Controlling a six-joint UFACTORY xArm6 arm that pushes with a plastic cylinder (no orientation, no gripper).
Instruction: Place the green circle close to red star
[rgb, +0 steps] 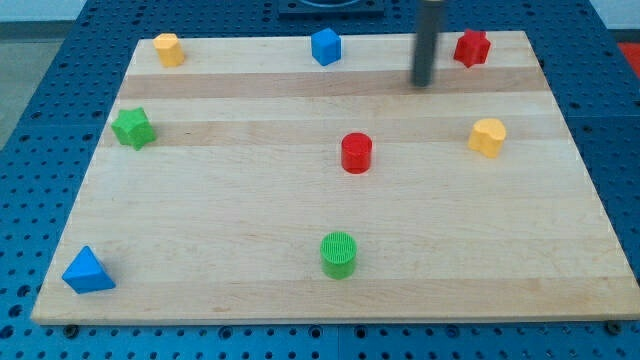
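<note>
Green circle (339, 254) standing low on the desk (250, 200), near the view's bottom edge and a little right of centre, upright, touching nothing. Red star (471, 47) far off at the view's top right, close to the desk's back edge. Well apart, those two, with nearly the whole depth of the desk between them.

My tip (424, 84) down near the view's top, just left of the red star and slightly below it, not touching it. No gripper on this arm: only a straight dark rod, so nothing open or closed and nothing held. Well away from the green circle, which lies far below and to the left of the tip.

Red cylinder (356, 153) near the middle, between tip and green circle, almost straight above the green circle. Yellow block (487, 137) at the view's right, below the red star, shape hard to make out. Blue block (326, 46) along the top edge, left of the rod. Second yellow block (168, 49) at the top left corner. Green star (132, 128) at the left edge. Blue triangle (88, 271) at the bottom left corner. All blocks standing separate, none in contact.
</note>
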